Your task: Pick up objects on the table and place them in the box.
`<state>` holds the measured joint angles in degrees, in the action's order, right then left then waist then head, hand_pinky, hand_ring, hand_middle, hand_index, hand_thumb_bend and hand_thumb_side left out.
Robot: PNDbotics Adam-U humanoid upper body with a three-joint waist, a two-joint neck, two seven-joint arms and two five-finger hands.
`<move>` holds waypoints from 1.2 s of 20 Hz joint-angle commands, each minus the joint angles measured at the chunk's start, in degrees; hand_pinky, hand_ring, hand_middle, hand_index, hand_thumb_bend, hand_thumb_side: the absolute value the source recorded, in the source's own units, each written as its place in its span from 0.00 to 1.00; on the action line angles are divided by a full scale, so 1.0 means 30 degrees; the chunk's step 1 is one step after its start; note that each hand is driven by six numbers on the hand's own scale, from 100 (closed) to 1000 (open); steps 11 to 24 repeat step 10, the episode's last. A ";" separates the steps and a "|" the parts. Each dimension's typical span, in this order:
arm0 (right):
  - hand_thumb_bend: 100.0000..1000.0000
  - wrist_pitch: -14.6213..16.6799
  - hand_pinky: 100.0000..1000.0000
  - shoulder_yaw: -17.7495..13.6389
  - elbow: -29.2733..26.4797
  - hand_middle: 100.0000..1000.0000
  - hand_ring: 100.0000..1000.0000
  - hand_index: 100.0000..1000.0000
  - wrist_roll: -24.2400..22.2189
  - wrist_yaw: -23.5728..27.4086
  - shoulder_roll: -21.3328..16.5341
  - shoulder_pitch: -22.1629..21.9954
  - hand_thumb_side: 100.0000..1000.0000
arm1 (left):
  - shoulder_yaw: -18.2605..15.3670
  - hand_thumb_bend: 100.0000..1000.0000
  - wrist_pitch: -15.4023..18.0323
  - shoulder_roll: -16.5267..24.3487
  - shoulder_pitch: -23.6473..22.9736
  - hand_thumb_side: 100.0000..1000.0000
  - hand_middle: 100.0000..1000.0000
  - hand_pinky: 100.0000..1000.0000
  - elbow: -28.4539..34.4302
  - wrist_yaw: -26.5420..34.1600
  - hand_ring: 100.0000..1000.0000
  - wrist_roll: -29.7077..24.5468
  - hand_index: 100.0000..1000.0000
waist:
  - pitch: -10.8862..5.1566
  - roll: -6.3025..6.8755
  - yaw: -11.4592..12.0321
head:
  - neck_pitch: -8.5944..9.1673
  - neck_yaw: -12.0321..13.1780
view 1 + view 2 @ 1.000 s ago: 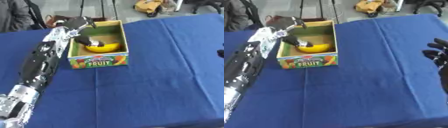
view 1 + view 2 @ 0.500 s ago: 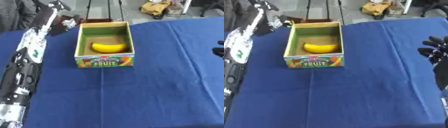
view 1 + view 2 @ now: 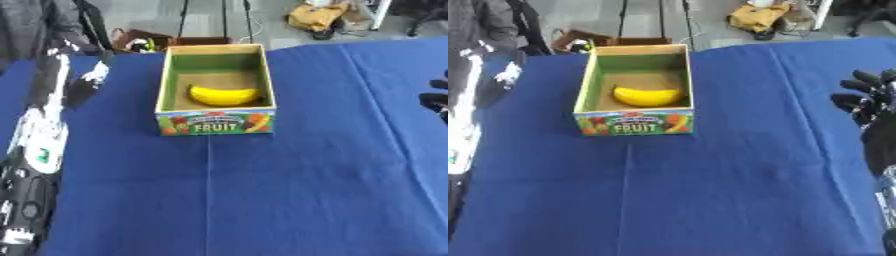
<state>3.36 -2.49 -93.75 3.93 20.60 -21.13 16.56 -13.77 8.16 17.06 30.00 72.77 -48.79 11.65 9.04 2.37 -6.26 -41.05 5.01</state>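
- The banana [image 3: 226, 95] lies inside the box [image 3: 215, 123], on its floor toward the front wall, so that part of the job looks finished.
- The box, with "FRUIT" on its front, stands on the blue table [image 3: 289, 195] toward the far edge, left of centre. It holds only the banana.
- No other loose object shows on the cloth, so nothing seems left to collect, as far as these views reach.
- The left arm [image 3: 44, 145] runs along the table's left edge; its hand is blurred, so I cannot tell how it is set.
- The right hand [image 3: 870, 102] rests at the right edge, fingers apart and holding nothing, well apart from the box.
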 commanded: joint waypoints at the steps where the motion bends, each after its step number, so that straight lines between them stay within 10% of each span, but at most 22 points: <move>1: 0.00 -0.0016 0.80 -0.0126 -0.0209 0.66 0.64 0.80 0.0027 0.0007 -0.0541 0.0091 0.92 | 0.0538 0.63 -0.0772 0.0190 -0.0661 1.00 0.69 0.75 0.1376 0.0876 0.73 0.0815 0.72 | -0.0406 -0.0078 -0.0031 | -0.0047 -0.0015; 10: 0.00 -0.0080 0.80 0.0028 -0.0114 0.66 0.64 0.80 -0.0109 0.0016 -0.0462 0.0003 0.92 | 0.2024 0.62 -0.1545 -0.0156 -0.4391 1.00 0.68 0.73 0.4576 0.3256 0.71 0.1083 0.72 | -0.0641 -0.0060 -0.0238 | -0.0198 0.0232; 24: 0.00 -0.0080 0.80 0.0028 -0.0114 0.66 0.64 0.80 -0.0109 0.0016 -0.0462 0.0003 0.92 | 0.2024 0.62 -0.1545 -0.0156 -0.4391 1.00 0.68 0.73 0.4576 0.3256 0.71 0.1083 0.72 | -0.0641 -0.0060 -0.0238 | -0.0198 0.0232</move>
